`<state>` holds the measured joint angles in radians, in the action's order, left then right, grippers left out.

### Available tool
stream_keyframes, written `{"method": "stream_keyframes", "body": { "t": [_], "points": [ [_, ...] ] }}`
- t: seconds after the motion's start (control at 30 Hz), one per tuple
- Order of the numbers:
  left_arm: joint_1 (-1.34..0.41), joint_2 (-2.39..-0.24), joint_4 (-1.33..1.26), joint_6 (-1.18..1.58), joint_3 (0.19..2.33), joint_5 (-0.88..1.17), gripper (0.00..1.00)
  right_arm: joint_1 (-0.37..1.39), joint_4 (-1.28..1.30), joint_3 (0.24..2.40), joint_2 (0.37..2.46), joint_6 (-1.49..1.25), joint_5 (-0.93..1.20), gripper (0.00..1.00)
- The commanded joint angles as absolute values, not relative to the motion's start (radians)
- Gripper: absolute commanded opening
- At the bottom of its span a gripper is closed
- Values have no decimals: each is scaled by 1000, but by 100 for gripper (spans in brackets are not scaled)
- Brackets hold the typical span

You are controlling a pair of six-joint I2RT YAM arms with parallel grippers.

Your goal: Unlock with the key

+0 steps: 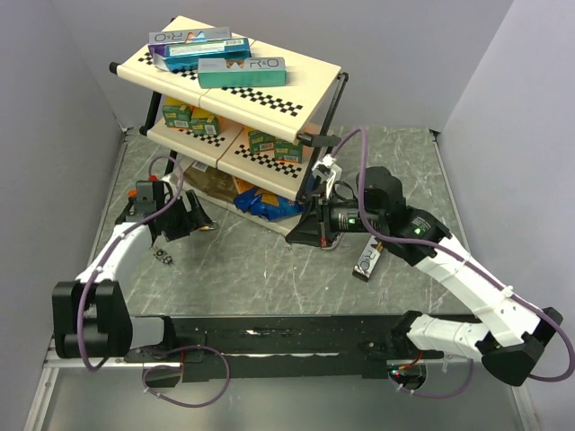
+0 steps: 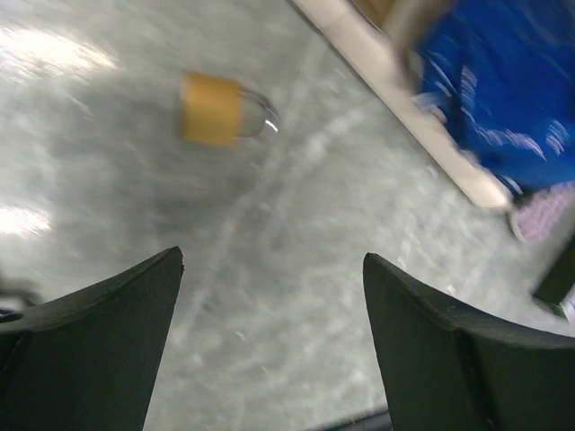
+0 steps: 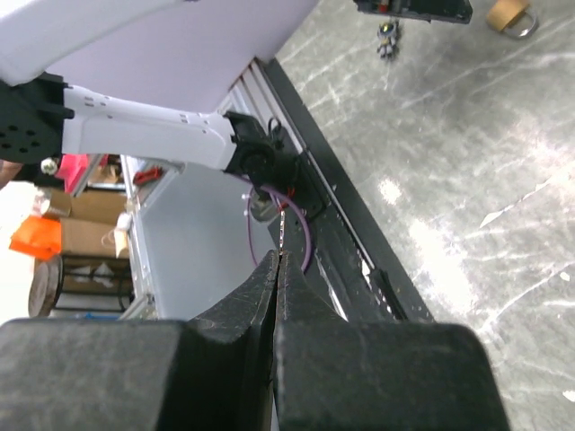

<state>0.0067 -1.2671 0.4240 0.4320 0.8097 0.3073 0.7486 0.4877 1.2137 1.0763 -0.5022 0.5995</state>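
Observation:
A brass padlock [image 2: 220, 109] with a silver shackle lies on the grey table, blurred, a little ahead of my left gripper [image 2: 274, 269]. That gripper is open with nothing between its dark fingers [image 2: 108, 346]. From above, the left gripper [image 1: 190, 220] sits beside the padlock [image 1: 208, 226] at the rack's left foot. My right gripper [image 3: 278, 259] is shut on the key [image 3: 284, 226], whose thin metal blade sticks out edge-on past the fingertips. In the top view the right gripper [image 1: 312, 229] hangs near the rack's right foot, well apart from the padlock [image 3: 509, 13].
A three-tier checkered rack [image 1: 310, 81] with boxes and bags fills the back of the table. A small dark bundle [image 1: 163, 258] lies near the left arm. A white box [image 1: 370, 260] lies by the right arm. Walls close in left and right.

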Motion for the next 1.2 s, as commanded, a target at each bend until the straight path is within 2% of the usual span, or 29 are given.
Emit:
{"method": "stream_keyframes", "body": {
  "t": [0.0, 0.4, 0.73, 0.87, 1.17],
  "points": [
    [54, -1354, 229, 391, 819, 258, 85, 744, 408, 1183, 1045, -554, 569, 0],
    [55, -1609, 83, 402, 830, 339, 83, 745, 413, 1187, 1043, -557, 555, 0],
    [8, -1689, 101, 406, 845, 345, 84, 744, 406, 1180, 1052, -558, 563, 0],
    [6, -1660, 144, 455, 815, 365, 84, 746, 411, 1172, 1045, -557, 545, 0],
    [-143, -1502, 86, 569, 704, 472, 88, 745, 376, 1178, 1086, -563, 572, 0]
  ]
}}
